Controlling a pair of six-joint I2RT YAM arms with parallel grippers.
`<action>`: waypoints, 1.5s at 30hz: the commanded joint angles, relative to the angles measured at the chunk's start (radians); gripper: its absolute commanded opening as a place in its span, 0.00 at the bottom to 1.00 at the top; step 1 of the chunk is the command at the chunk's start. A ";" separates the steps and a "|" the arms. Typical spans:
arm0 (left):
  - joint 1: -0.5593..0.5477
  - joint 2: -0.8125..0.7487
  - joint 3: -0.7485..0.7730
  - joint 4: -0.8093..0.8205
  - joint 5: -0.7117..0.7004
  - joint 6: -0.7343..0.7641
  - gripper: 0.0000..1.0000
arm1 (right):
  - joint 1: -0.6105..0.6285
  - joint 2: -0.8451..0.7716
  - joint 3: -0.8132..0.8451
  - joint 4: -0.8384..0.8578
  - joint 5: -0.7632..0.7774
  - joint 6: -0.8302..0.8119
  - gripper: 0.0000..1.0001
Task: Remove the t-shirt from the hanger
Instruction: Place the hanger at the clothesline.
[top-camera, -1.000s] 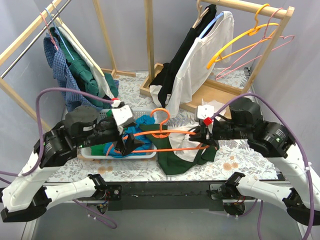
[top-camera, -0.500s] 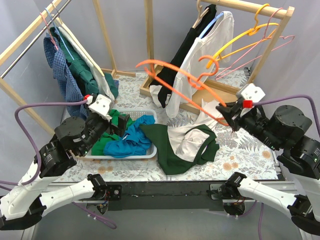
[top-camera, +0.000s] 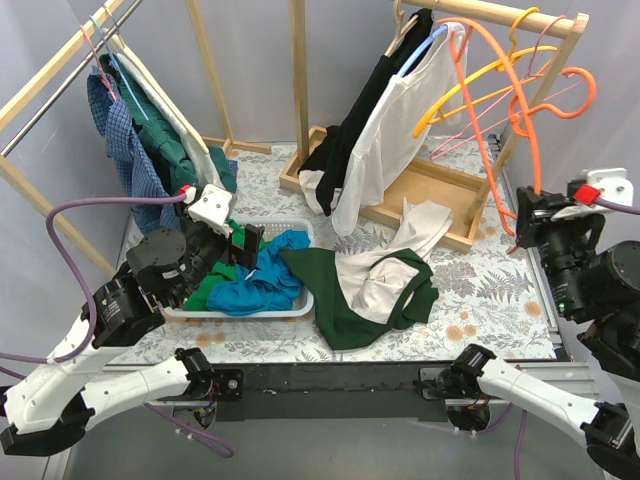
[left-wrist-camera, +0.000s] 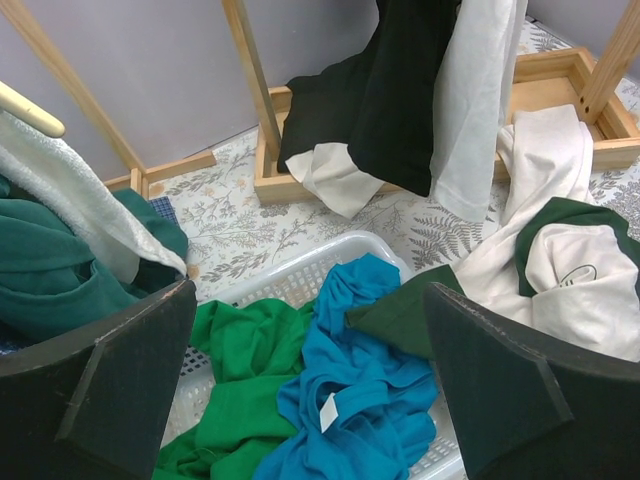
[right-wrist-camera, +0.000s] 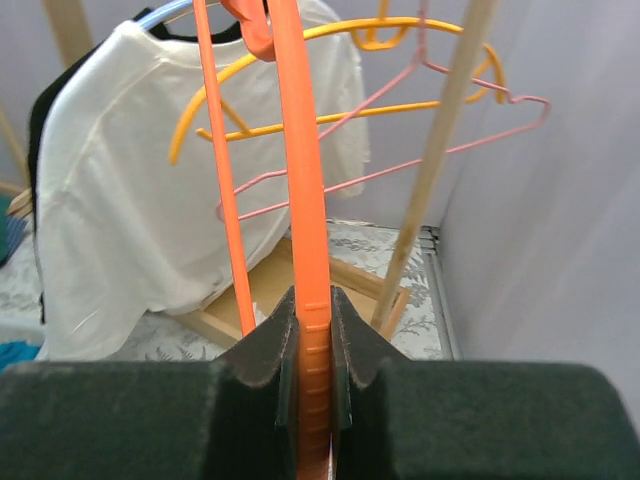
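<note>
White plastic basket on floral tablecloth, holding crumpled blue garment and bright green garment, touching. Right wooden rack: black garment and white shirt hanging side by side, bare yellow hanger beyond them. Left rack: blue plaid shirt beside dark green garment.

I count two racks: left rack, right rack. One white basket. Two shirts in it: green shirt, blue shirt. One orange hanger, one yellow hanger, one green-and-white t-shirt.
</note>
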 joint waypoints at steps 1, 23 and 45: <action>0.001 0.008 -0.018 0.037 -0.006 -0.008 0.96 | -0.001 -0.069 -0.069 0.043 0.209 0.049 0.01; 0.001 -0.005 -0.070 0.051 0.012 -0.028 0.97 | -0.001 -0.295 -0.319 0.221 0.459 0.052 0.01; 0.001 -0.016 -0.060 0.031 0.043 -0.047 0.97 | -0.001 -0.011 -0.264 0.334 0.429 -0.047 0.01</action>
